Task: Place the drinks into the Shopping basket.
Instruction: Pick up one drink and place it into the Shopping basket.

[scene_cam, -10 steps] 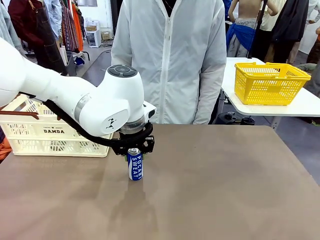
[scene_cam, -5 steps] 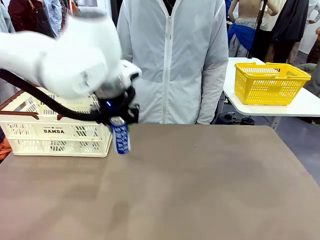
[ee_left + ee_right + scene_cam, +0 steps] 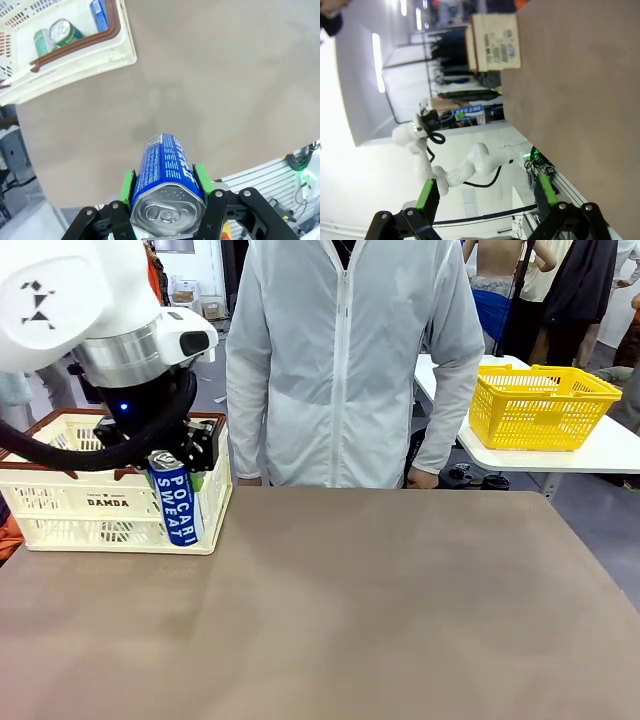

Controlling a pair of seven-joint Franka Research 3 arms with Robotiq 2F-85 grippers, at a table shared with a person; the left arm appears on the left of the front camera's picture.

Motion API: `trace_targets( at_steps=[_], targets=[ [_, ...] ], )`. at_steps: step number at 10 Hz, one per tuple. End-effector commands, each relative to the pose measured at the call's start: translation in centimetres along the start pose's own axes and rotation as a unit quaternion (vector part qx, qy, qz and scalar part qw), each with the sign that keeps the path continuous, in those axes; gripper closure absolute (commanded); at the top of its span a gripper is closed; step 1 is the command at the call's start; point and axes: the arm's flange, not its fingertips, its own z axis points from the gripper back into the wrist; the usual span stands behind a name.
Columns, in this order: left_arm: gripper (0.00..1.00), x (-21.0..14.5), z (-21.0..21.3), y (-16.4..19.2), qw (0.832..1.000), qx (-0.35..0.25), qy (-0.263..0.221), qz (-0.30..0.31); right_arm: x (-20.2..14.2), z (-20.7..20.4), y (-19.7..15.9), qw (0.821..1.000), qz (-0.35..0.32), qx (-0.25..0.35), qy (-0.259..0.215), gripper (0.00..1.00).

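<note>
At far left of the front view, on the brown table (image 3: 400, 610), stands the cream crate (image 3: 110, 502), dark brown rim, "DAMDA" on its near wall; contents hidden behind the slotted side from here. Just in front of its right corner hangs the blue can (image 3: 176, 502), "POCARI SWEAT" reading downward, slightly tilted, clear of the tabletop, pinched near the top by the left gripper (image 3: 172, 460). Above it, the white left arm, wrist pointing straight down, black cable looping round. Behind the table, a person in a white jacket (image 3: 350, 360), hands low at the far edge. Off to the right, on another table, a yellow basket (image 3: 540, 405). In the left wrist view, at upper left, the crate (image 3: 100, 60) seen from above, with two green cans (image 3: 65, 32) lying inside and another blue one (image 3: 100, 12) against the wall. At the bottom, the left gripper (image 3: 165, 187) clamped on the blue can (image 3: 167, 170), green pads (image 3: 128, 186) pressed on both sides, silver top toward the camera, table beneath and the crate well apart. In the right wrist view, rolled sideways, the right gripper (image 3: 485, 192) spread wide with nothing between its green pads (image 3: 427, 194); table (image 3: 585, 90) at right, crate (image 3: 495, 42) at its far end.
</note>
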Motion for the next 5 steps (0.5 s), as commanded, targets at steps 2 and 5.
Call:
trace_targets(
  at_steps=[2,5],
  targets=[
    [1.00,1.8,-0.2,-0.7,1.000,-0.004,-0.005,-0.003,-0.1,-0.1,0.5,1.000,-0.010,-0.008,0.005,0.00],
    [1.00,3.8,0.8,2.2,1.000,-0.012,-0.005,-0.006,-0.1,-0.1,0.5,1.000,-0.010,-0.008,0.005,0.00]
  ],
)
